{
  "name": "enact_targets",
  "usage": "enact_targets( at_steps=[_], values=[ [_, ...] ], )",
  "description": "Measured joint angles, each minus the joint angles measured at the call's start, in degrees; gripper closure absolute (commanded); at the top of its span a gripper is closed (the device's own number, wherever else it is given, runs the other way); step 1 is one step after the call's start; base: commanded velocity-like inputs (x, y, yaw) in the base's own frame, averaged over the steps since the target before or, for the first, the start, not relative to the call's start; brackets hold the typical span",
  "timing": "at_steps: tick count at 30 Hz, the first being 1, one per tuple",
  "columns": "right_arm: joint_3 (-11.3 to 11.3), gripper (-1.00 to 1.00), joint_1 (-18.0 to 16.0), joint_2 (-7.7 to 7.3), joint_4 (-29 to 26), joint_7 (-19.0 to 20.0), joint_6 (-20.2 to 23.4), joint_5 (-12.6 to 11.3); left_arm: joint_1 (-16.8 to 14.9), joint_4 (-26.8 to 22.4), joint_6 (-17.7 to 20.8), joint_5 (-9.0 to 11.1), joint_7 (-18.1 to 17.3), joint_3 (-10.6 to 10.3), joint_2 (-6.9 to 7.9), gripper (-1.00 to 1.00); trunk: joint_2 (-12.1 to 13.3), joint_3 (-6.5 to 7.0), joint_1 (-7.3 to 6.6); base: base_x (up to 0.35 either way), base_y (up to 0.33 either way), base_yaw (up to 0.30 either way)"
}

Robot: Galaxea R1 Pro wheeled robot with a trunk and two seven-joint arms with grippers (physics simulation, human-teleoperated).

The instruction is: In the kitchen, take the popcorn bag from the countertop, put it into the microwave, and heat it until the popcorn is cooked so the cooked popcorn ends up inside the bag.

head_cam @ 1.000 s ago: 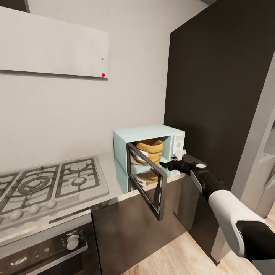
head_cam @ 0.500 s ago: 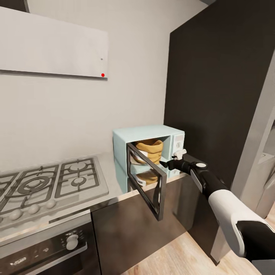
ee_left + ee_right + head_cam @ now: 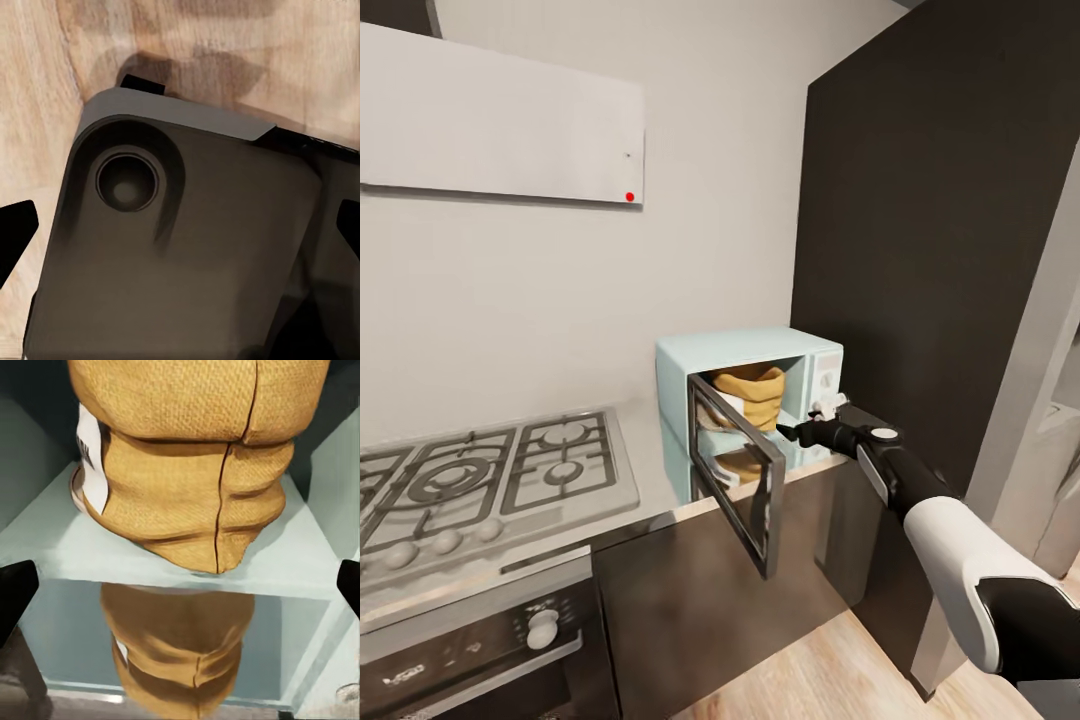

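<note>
bag [image 3: 752,392] sitting upright inside microwave [image 3: 745,400], on its pale floor, label facing sideways | door [image 3: 738,470] hanging ajar | microwave standing on countertop [image 3: 650,440] beside hob [image 3: 480,480] | right gripper [image 3: 788,432] hovering empty at the opening, fingers spread apart | left gripper [image 3: 180,225] spread wide over the robot's dark base [image 3: 195,247]
</note>
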Motion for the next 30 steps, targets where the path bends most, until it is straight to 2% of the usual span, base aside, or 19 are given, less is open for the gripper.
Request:
enact_targets(
  at_steps=[8,22,28,30],
  values=[
    [-0.01,-1.00,0.00,-0.26,0.02,-0.01,0.20,-0.20,0.00,0.00,0.00,0.00,-0.01,0.02,0.00,-1.00,0.00,0.00,0.00,0.000,0.000,0.221],
    [-0.49,-1.00,0.01,-0.80,-0.41,-0.40,-0.35,-0.24,0.00,0.00,0.00,0.00,0.00,0.05,-0.02,-1.00,0.00,0.01,0.00,0.000,0.000,0.007],
    [-0.96,-1.00,0.01,-0.77,-0.56,-4.80,-0.27,-0.33,0.00,0.00,0.00,0.00,-0.01,0.00,0.00,-1.00,0.00,0.01,0.00,0.000,0.000,0.000],
    [-0.97,-1.00,0.01,-0.74,-0.59,-5.03,-0.22,-0.33,0.00,0.00,0.00,0.00,0.00,0.00,-0.03,-1.00,0.00,0.01,0.00,0.000,0.000,0.000]
  ],
)
